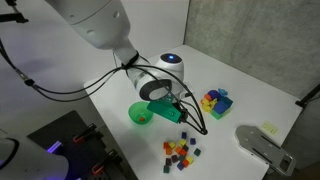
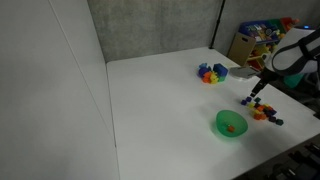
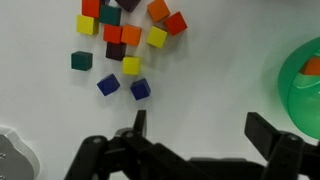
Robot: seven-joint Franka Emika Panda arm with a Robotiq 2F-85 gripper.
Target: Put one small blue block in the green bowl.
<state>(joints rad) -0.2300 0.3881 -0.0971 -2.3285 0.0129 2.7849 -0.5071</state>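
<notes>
The gripper [image 3: 200,135], jaws spread and empty, hangs near a blue block [image 3: 140,89]. The bowl [image 3: 298,95] sits off to one side.

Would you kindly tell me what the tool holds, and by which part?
Nothing; the tool is open and empty, and a small blue block lies loose beyond it.

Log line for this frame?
gripper: open, empty | small blue block: on white table, ungrasped | green plastic bowl: orange piece inside

Wrist looks down closely; both exterior views share the bowl [image 1: 134,112] [image 2: 220,124].
</notes>
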